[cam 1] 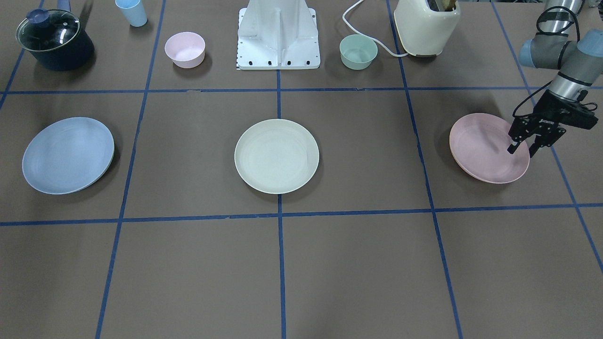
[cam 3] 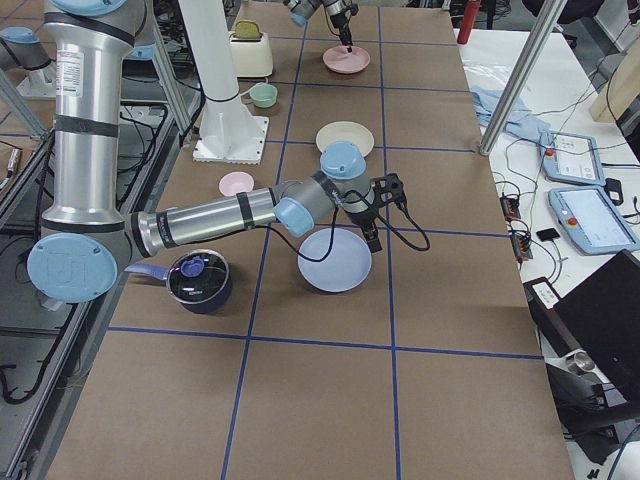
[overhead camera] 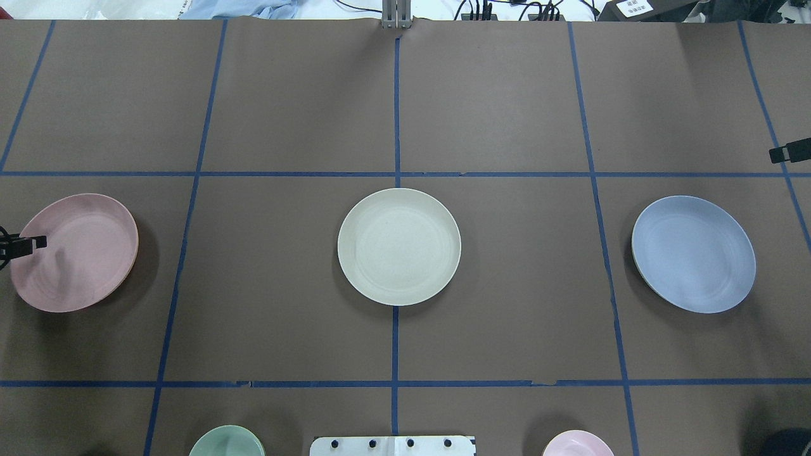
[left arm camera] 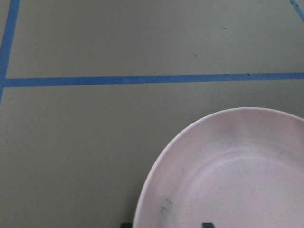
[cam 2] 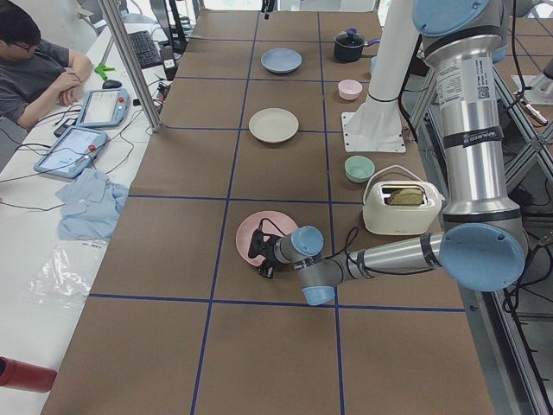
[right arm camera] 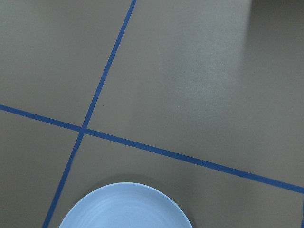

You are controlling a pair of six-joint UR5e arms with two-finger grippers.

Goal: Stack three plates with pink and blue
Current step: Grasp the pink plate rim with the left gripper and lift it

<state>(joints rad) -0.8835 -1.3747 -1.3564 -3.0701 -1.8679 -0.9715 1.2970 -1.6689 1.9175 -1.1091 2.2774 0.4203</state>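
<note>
Stacking 0/2 | we find pink plate (cam 1: 485, 148) frame right, cream plate (cam 1: 276, 155) centre, blue plate (cam 1: 68, 155) left, all apart on table (cam 1: 358, 263) | left claw (cam 1: 521, 152) spread astride pink rim, gripping nothing | right claw (cam 3: 372, 238) by blue plate, fully spread | both transfers outstanding

Table (cam 1: 358, 263) holds pink plate (cam 1: 480, 146), cream plate (cam 1: 276, 156), blue plate (cam 1: 68, 155), pink bowl (cam 1: 184, 49), grn bowl (cam 1: 358, 51), pot (cam 1: 55, 40), cup (cam 1: 132, 12), toaster (cam 1: 426, 28).
</note>
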